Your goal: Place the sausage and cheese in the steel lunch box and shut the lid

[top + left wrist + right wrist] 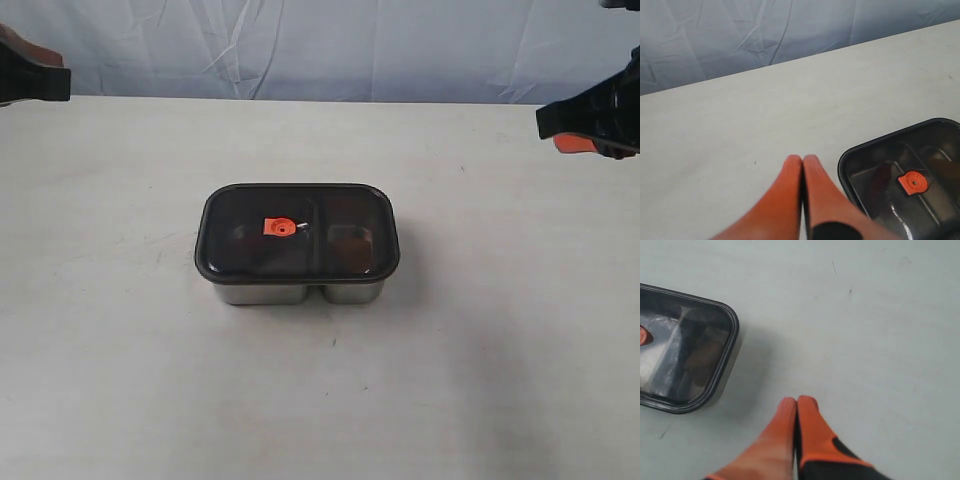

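Note:
The steel lunch box (300, 292) stands mid-table with the dark translucent lid (297, 230) lying flat on top; its orange valve (279, 227) faces up. Through the lid (905, 180) a dark-red shape that may be the sausage (882, 176) shows dimly in the larger compartment. A brownish shape, maybe the cheese (704, 356), lies under the lid (687, 347) in the smaller one. My left gripper (802, 159) is shut and empty, off the box's left. My right gripper (796, 401) is shut and empty, to the box's right.
The white table (480, 380) is backed by a wrinkled pale cloth (330, 45). Both arms sit at the far edges of the exterior view, the left one (30, 70) and the right one (595, 115), well away from the box.

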